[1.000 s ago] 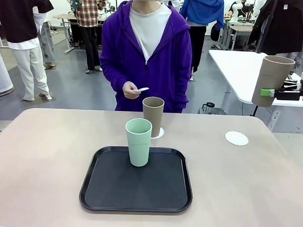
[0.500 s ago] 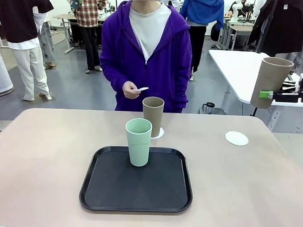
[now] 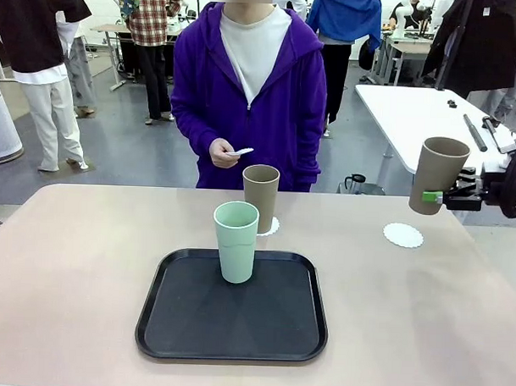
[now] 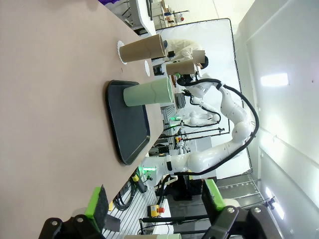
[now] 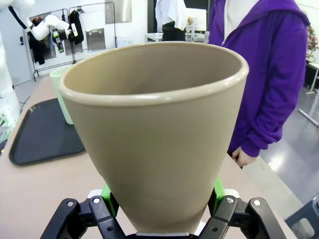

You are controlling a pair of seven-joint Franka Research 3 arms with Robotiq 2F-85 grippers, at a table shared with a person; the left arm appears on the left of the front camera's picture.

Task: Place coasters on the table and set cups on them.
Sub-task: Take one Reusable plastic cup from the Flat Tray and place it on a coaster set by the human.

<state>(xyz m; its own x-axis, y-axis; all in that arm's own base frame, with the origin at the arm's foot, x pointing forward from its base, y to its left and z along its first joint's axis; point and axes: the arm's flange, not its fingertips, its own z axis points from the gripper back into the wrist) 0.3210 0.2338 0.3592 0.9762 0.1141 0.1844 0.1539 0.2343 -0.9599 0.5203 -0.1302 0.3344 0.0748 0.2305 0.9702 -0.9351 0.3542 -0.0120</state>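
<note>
Front view, mint cup (image 3: 236,241) on black tray (image 3: 194,326), partly hiding tan cup (image 3: 261,193)

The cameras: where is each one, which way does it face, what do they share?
Front view: robot's side of the table, facing the person opposite; right gripper shows at right, holding a tan cup.
Left wrist view: rolled sideways, looking along the tabletop; open left gripper at the bottom, right arm farther off.
Right wrist view: looking straight at the held tan cup, the person's purple sleeve behind.
Shared: all three show the black tray and the mint cup.
</note>
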